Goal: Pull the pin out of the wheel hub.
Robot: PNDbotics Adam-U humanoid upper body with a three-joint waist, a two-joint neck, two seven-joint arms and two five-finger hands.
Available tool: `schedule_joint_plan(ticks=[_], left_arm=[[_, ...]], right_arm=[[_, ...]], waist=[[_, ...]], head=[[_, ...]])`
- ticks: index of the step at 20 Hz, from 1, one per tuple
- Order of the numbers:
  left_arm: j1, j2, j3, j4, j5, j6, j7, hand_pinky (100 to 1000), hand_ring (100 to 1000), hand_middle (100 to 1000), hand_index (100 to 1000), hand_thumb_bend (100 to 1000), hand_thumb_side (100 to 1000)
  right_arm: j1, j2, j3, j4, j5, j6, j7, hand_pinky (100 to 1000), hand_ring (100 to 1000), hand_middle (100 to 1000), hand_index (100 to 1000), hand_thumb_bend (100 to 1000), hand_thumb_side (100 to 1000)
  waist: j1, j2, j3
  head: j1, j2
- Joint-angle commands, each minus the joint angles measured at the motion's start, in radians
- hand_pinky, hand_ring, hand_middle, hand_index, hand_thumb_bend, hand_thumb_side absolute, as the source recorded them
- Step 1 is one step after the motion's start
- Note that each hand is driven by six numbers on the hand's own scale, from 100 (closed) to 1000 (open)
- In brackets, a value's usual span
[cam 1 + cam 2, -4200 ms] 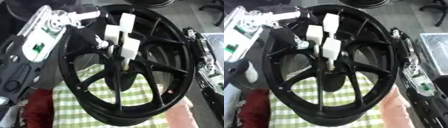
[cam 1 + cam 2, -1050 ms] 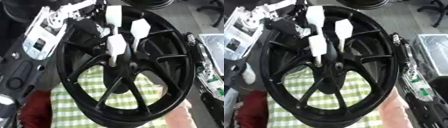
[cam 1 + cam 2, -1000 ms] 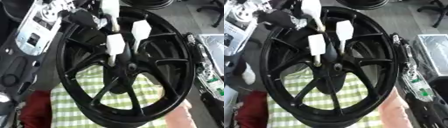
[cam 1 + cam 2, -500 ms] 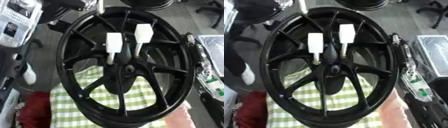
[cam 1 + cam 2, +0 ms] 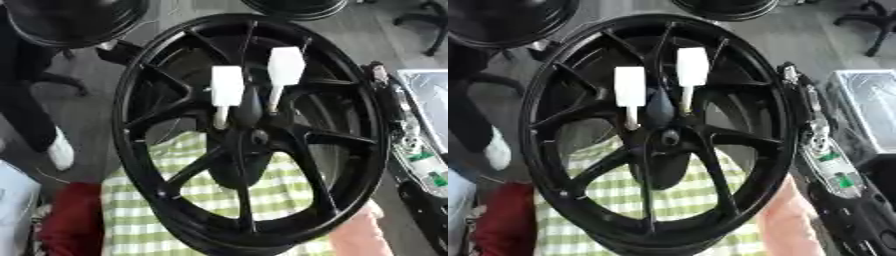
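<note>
- Wheel (image 5: pixel 249 135), left eye view: black spoked rim lies nearly flat over a green-and-white checked cloth (image 5: pixel 219 200), filling most of the frame.
- Two white pins remain in the hub (image 5: pixel 254 136): left pin (image 5: pixel 227 92) and right pin (image 5: pixel 284 70), each with a broad flat head on a thin shaft running down to the centre.
- Change from 1.1 s ago: three white heads showed then, with the robot's left hand at the far left of the rim; one pin is now gone and that hand has left the frame. Its finger state cannot be told.
- The right arm (image 5: pixel 411 150) lies along the right edge beside the rim; its hand is visible.
- Right eye view: same wheel, both pins side by side, just apart, above the hub.
- A red cloth (image 5: pixel 505 220) lies at the near left; a pink surface (image 5: pixel 785 225) shows at the near right.
- A second dark rim (image 5: pixel 500 20) sits at the far left.
</note>
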Motion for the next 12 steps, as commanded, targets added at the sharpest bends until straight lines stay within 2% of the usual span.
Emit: schedule_joint_plan(ticks=[1, 4, 7, 10, 12], left_arm=[[0.069, 0.184, 0.053, -0.078, 0.015, 0.017, 0.082, 570, 539, 358, 367, 100, 100], [0.217, 0.317, 0.095, -0.151, 0.055, 0.037, 0.17, 588, 560, 403, 411, 100, 100], [0.363, 0.395, 0.14, -0.22, 0.096, 0.052, 0.25, 593, 568, 423, 430, 100, 100], [0.483, 0.43, 0.184, -0.275, 0.128, 0.063, 0.314, 602, 583, 452, 464, 100, 100], [0.576, 0.433, 0.223, -0.307, 0.143, 0.064, 0.351, 645, 643, 542, 572, 100, 100]], right_arm=[[-0.002, -0.04, -0.016, -0.023, 0.003, -0.004, -0.012, 932, 790, 759, 789, 100, 766], [-0.004, -0.047, -0.025, -0.027, 0.001, -0.006, -0.02, 932, 791, 760, 790, 100, 761], [-0.008, -0.048, -0.029, -0.029, -0.002, -0.007, -0.025, 932, 791, 760, 790, 100, 760], [-0.011, -0.046, -0.03, -0.03, -0.004, -0.007, -0.026, 932, 791, 760, 790, 100, 760], [-0.012, -0.045, -0.032, -0.032, -0.004, -0.008, -0.028, 932, 791, 761, 790, 100, 761]], waist=[[0.001, -0.025, 0.007], [-0.004, -0.023, 0.012], [-0.011, -0.021, 0.016], [-0.018, -0.019, 0.019], [-0.023, -0.017, 0.022]], head=[[-0.015, 0.003], [-0.02, 0.004], [-0.021, 0.004], [-0.025, 0.003], [-0.023, 0.002]])
